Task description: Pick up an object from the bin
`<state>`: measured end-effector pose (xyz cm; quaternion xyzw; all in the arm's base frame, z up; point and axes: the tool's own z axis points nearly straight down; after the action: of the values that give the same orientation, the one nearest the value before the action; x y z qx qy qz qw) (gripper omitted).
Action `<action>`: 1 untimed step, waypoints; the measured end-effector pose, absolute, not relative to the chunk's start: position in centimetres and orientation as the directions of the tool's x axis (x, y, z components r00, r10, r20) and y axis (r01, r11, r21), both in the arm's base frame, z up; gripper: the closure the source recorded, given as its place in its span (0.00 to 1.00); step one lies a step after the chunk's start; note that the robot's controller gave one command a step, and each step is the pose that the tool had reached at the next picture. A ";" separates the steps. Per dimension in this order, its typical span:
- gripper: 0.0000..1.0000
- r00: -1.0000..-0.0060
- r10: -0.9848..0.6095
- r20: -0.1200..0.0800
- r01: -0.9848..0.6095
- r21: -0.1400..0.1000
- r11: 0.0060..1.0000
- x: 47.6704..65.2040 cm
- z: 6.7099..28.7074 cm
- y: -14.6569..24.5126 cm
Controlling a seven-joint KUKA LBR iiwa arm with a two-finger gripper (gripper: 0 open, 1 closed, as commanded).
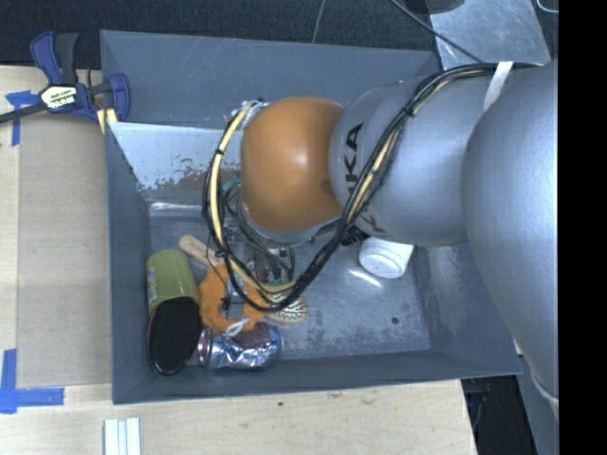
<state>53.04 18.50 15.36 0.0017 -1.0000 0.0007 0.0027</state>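
Your gripper (245,297) was down in the bin (379,344), over an orange thing (212,297) beside a crushed can (242,349). Nothing was lifted yet, and you couldn't tell whether it was open or closed.

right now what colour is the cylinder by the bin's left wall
The cylinder is olive green, seen best in the camera view.

Orange object (214,300) partly under claw (245,290)
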 end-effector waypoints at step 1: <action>1.00 -1.000 0.001 -0.002 0.001 0.001 1.000 53.3 15.8 18.4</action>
<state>53.26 18.43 15.82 -0.0007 -1.0000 -0.0005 -0.0012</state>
